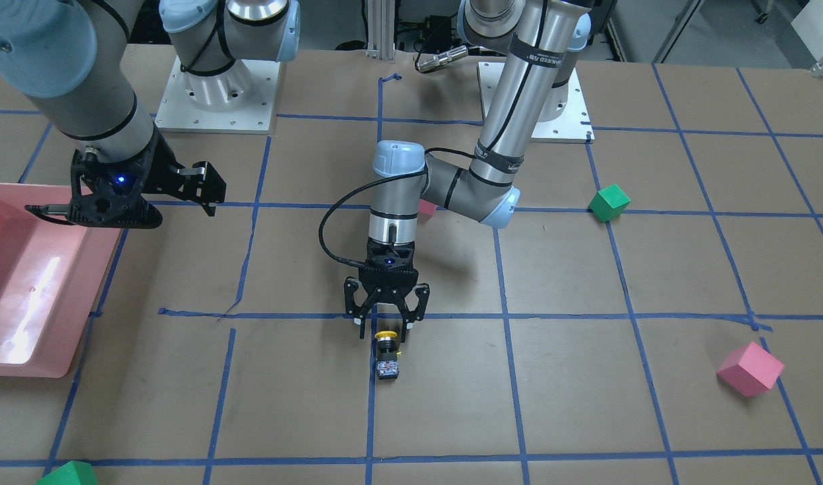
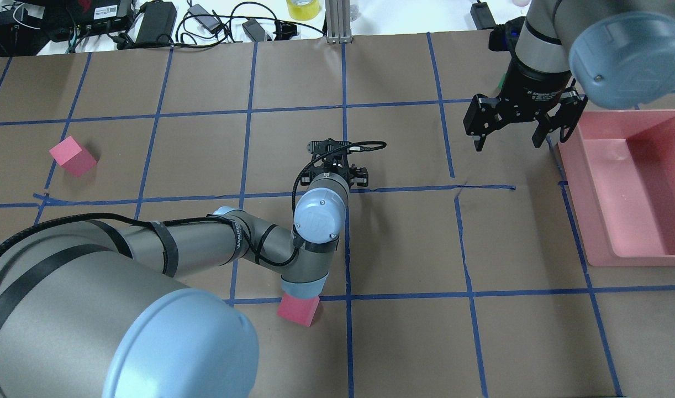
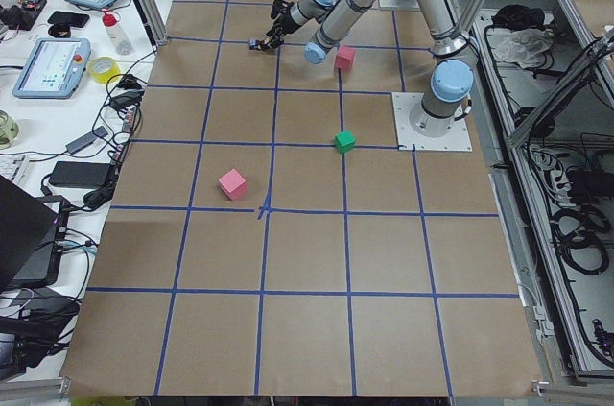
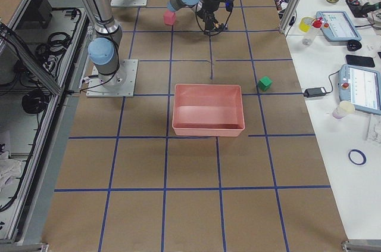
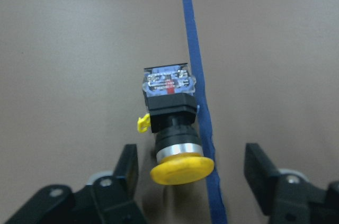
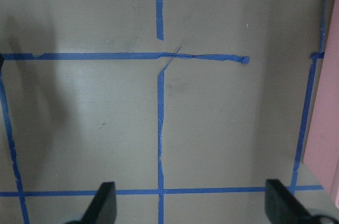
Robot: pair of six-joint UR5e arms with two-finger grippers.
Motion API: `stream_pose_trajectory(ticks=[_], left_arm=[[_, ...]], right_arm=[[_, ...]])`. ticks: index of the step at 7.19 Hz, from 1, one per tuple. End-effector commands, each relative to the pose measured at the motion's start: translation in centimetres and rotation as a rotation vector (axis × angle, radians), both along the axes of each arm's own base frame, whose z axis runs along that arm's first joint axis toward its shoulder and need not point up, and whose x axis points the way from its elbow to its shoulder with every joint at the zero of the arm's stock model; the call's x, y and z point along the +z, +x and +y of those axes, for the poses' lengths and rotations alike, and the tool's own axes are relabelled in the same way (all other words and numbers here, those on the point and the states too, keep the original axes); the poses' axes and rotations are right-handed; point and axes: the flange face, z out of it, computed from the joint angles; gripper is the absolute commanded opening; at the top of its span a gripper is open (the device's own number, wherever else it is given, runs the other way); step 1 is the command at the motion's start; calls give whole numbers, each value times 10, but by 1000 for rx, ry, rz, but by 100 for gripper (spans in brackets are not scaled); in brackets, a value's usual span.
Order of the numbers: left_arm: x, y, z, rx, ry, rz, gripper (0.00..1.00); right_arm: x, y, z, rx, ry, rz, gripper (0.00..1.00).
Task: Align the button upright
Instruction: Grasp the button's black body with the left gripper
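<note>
The button (image 1: 387, 353) lies on its side on the brown surface (image 1: 586, 404), along a blue tape line (image 5: 193, 33), yellow cap toward me. My left end effector (image 1: 385, 328) hovers at the cap, spread wide, gripping nothing. My right end effector (image 2: 507, 142), wide too, hangs beside the pink bin (image 2: 580, 210).

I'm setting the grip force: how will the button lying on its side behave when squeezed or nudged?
The button looks like rigid plastic, so it probably won't deform. Its square base should keep it from rolling, though the round cap may let it pivot. The smooth cap could slip between the jaws.
</note>
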Motion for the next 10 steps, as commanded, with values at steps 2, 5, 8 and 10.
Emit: stream_pose_trajectory(ticks=[2,5,8,10], left_arm=[[-3,-1,0,-15,10,-12,60],[-3,0,-1,-12,11,-16,35],[34,-8,-18,-2,52,-30,1],[80,-22,-40,103,246,14,1]], right_arm=[[-1,-1,-1,1,-2,-1,100],[-8,0,1,1,10,-3,100],[-10,-1,2,1,16,-1,100],[-13,-1,4,1,23,-2,100]])
